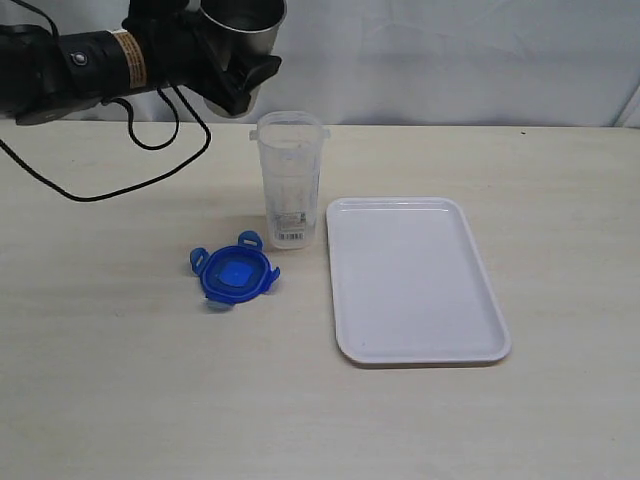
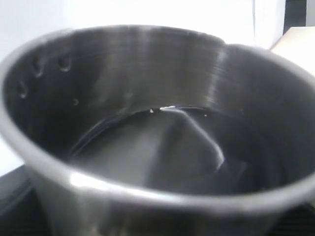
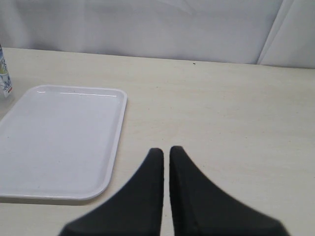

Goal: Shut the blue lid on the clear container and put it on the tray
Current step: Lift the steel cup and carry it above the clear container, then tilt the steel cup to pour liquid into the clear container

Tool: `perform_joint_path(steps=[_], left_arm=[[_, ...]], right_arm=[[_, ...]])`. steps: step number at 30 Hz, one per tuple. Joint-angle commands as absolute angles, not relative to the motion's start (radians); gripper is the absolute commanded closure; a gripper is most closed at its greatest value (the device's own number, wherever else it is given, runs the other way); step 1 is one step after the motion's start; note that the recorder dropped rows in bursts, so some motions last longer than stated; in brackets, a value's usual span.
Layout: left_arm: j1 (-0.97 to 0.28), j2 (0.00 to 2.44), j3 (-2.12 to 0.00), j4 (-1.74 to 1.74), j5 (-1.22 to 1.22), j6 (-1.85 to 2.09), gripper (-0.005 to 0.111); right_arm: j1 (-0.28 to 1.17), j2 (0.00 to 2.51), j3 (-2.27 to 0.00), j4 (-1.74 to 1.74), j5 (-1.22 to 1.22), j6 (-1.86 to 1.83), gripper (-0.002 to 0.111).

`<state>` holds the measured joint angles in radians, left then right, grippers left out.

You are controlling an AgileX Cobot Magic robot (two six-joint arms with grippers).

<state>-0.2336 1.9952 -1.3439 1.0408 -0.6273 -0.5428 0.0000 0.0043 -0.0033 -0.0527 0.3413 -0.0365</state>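
The clear container (image 1: 289, 180) stands upright and uncovered near the middle of the table. The blue lid (image 1: 233, 272) lies flat on the table in front of it, to the left. The white tray (image 1: 412, 280) lies bare to the container's right, a small gap between them. My left gripper (image 1: 238, 82) hangs at the back left, above and behind the container, shut on a steel cup (image 1: 246, 20). The cup's inside (image 2: 147, 162) fills the left wrist view and hides the fingers. My right gripper (image 3: 166, 150) is shut and holds nothing, over bare table beside the tray (image 3: 59, 142).
A black cable (image 1: 130, 180) loops over the table at the back left. A white backdrop closes off the far edge of the table. Only a sliver of the container (image 3: 4, 73) shows at the edge of the right wrist view.
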Motion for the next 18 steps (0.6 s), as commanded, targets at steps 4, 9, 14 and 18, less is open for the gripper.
perform_joint_path(steps=[4,9,14,18], left_arm=[[-0.239,2.024,-1.364,1.037,-0.666,-0.519,0.107],[-0.239,2.026,-1.364,1.037,-0.681,-0.446,0.107],[-0.239,2.026,-1.364,1.037,-0.681,-0.348,0.107],[-0.239,2.026,-1.364,1.037,-0.681,-0.279,0.107]], right_arm=[[-0.007,0.0,0.0,-0.06,0.342,-0.037,0.104],[-0.007,0.0,0.0,-0.06,0.342,-0.037,0.104],[-0.007,0.0,0.0,-0.06,0.342,-0.037,0.104],[-0.007,0.0,0.0,-0.06,0.342,-0.037,0.104]])
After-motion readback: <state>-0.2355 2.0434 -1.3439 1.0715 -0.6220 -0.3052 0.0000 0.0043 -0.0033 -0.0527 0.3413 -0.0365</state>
